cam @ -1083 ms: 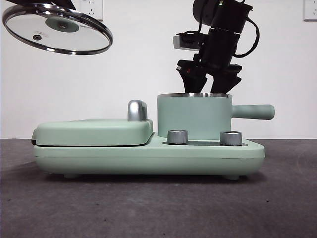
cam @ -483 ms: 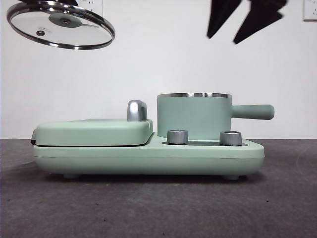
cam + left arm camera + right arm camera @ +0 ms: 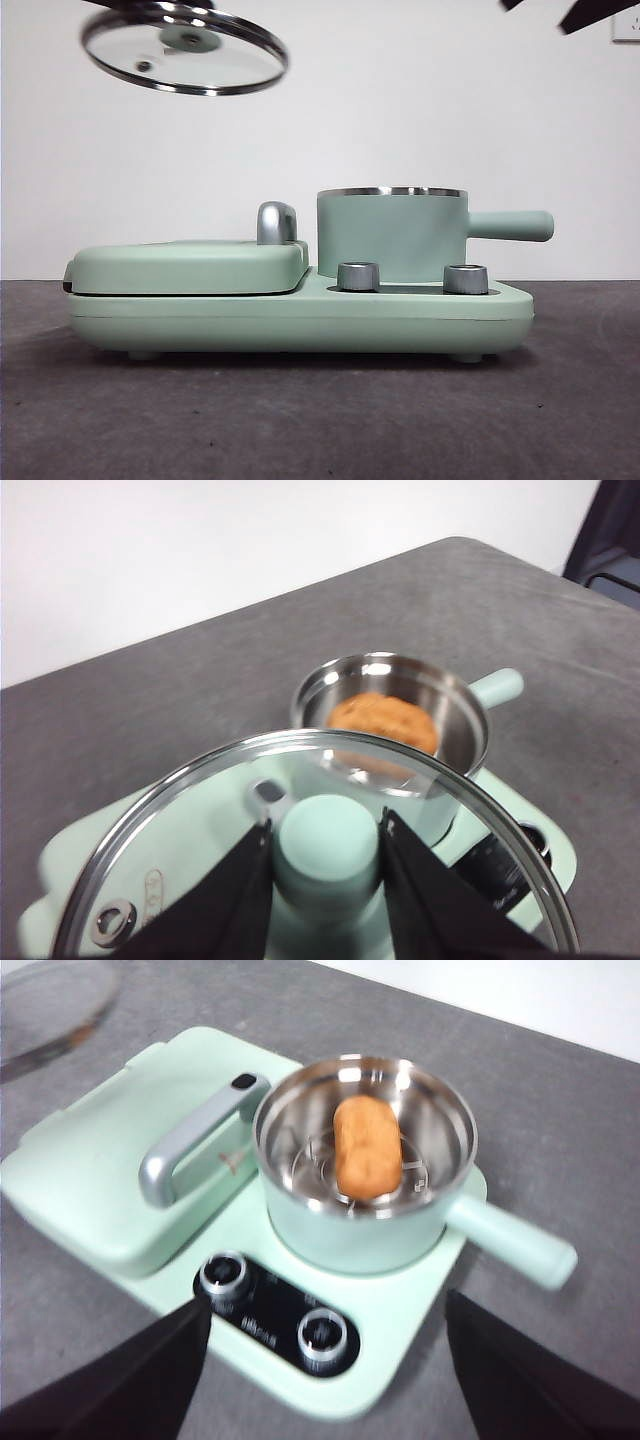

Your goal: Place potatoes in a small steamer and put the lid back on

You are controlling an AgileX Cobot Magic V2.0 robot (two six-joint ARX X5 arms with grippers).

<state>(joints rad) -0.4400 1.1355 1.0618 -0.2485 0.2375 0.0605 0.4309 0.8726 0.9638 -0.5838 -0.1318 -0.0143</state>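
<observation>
The orange-brown potato [image 3: 366,1147] lies inside the small steamer [image 3: 340,1232], a mint-green pot with a steel rim and a straight side handle; the potato [image 3: 383,720] also shows through the pot's open top in the left wrist view. My left gripper [image 3: 326,832] is shut on the green knob of the clear glass lid [image 3: 185,48], holding it high above the griddle, left of the steamer [image 3: 390,240]. My right gripper [image 3: 325,1305] is open and empty, high above the pot, only its black tips [image 3: 548,8] showing in the front view.
The steamer stands on a mint-green cooker base [image 3: 300,315] with two steel knobs [image 3: 359,276] [image 3: 465,278] in front. A flat green griddle cover [image 3: 190,265] with a chrome handle [image 3: 275,222] fills the base's left half. The dark grey table [image 3: 320,420] lies all around.
The right gripper has risen from the pot's rim up and to the right, nearly out of the front view. The left gripper has carried the lid rightward toward the pot.
</observation>
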